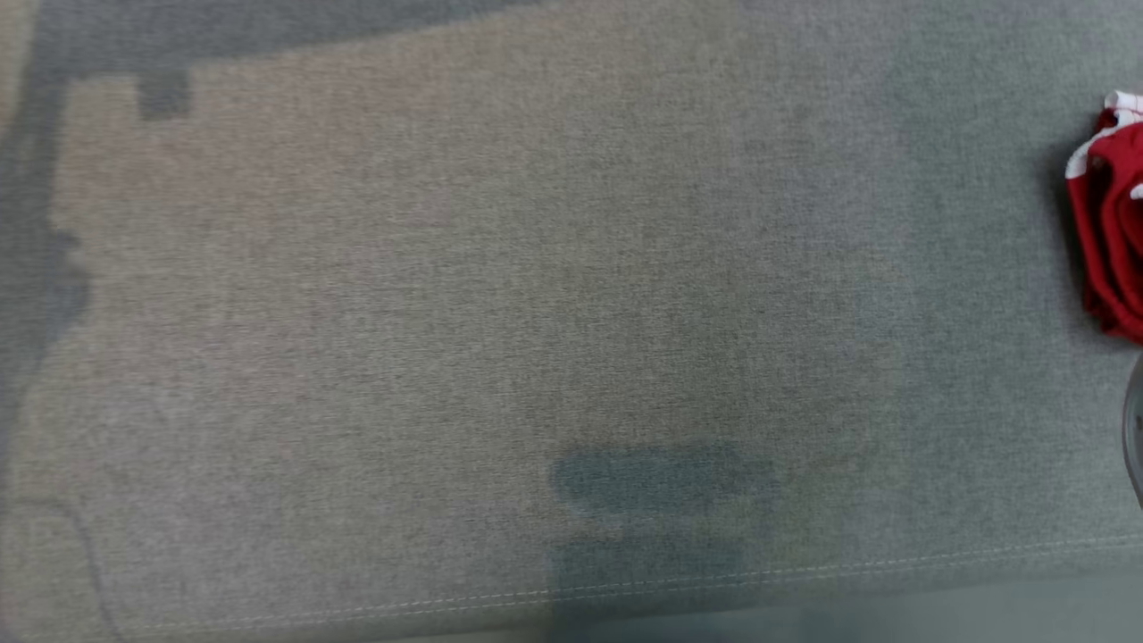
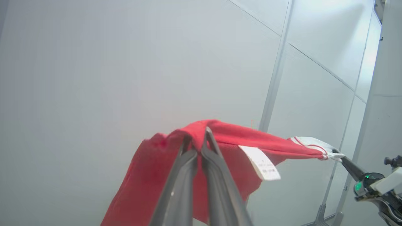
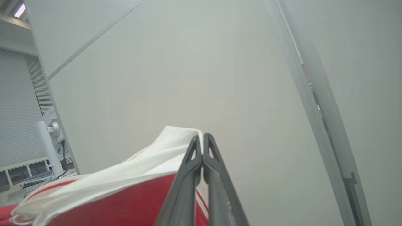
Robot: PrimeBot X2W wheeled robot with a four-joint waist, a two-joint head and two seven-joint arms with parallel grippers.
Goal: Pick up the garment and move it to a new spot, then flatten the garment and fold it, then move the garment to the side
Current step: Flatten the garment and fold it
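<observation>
The garment is red with white trim and a white label. In the left wrist view my left gripper [image 2: 198, 135] is shut on a red fold of the garment [image 2: 150, 175], which hangs down and stretches to the right. There, the right gripper [image 2: 337, 154] pinches its white hem. In the right wrist view my right gripper [image 3: 202, 138] is shut on the white trimmed edge of the garment [image 3: 125, 201]. Another bunched red and white cloth [image 1: 1112, 214] shows at the right edge of the head view.
A grey fabric surface [image 1: 500, 295] with a stitched front seam spreads across the head view. Pale wall panels [image 2: 125, 62] stand behind the lifted cloth. A monitor and desk clutter [image 3: 47, 147] sit at the left of the right wrist view.
</observation>
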